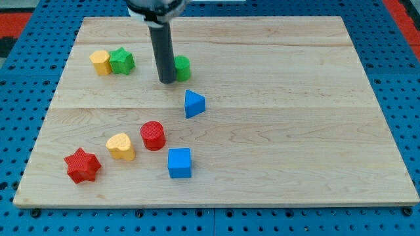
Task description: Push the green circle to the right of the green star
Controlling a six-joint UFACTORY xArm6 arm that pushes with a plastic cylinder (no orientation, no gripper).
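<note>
My tip (167, 80) touches green circle's (182, 67) left, no pincer in view; swing round its right and push slowly left toward green star (121, 61).

Green circle (183, 67) right of green star (121, 61)

The light is bright and even and seems to come from above, so the blocks throw only small soft shadows on the board (275, 131). The wood shows no strong glare. The picture is a little soft, and the rod's top (156, 6) is blurred.
</note>
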